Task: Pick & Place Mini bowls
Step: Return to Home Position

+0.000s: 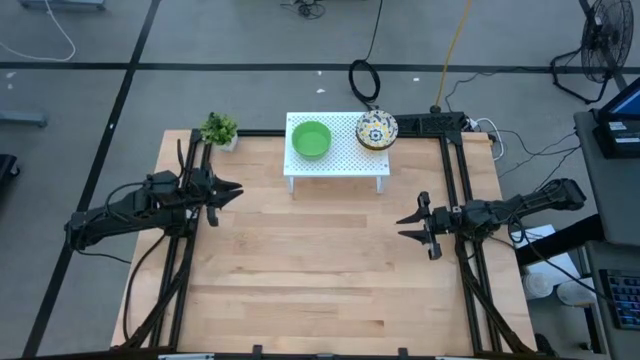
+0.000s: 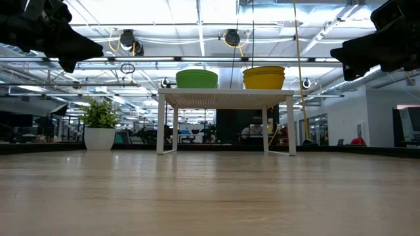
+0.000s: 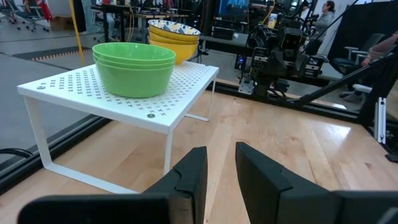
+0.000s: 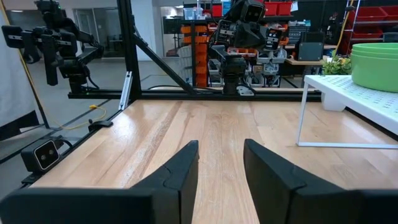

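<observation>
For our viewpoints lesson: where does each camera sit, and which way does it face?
High view: above the table, looking down at a slant; left arm and right arm show, jaws open.
Low view: at tabletop height, level toward the white rack; arm parts in both upper corners.
Left wrist view: on the left arm, facing the green bowls; own jaws in front.
Right wrist view: on the right arm, facing across the table; own jaws in front.
Shared: all four show the green bowls.
</observation>
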`<control>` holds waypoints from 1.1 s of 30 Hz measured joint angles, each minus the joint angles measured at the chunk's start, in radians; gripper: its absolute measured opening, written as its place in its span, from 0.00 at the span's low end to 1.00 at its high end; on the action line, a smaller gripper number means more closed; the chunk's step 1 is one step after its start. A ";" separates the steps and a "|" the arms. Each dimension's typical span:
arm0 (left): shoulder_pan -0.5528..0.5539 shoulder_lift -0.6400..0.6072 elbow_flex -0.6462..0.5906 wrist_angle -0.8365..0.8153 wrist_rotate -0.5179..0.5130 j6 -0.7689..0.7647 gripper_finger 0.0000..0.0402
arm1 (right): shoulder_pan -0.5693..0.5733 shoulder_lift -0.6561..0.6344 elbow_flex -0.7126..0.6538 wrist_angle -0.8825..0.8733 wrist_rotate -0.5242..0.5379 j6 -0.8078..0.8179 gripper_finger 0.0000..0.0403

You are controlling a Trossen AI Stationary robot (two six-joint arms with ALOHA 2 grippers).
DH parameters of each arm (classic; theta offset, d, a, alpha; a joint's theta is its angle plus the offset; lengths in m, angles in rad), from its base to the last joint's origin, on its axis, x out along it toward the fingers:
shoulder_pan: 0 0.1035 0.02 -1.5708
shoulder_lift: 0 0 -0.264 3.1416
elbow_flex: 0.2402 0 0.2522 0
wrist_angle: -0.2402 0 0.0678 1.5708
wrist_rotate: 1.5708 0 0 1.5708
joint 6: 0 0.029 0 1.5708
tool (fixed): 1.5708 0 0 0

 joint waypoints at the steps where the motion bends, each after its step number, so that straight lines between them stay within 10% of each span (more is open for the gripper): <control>1: 0.000 0.000 0.000 0.000 0.000 0.000 0.22 | 0.000 0.000 0.000 0.000 0.000 0.000 0.29; 33: 0.000 0.000 0.000 0.000 0.000 0.000 0.22 | 0.000 0.000 0.000 0.000 0.000 0.000 0.30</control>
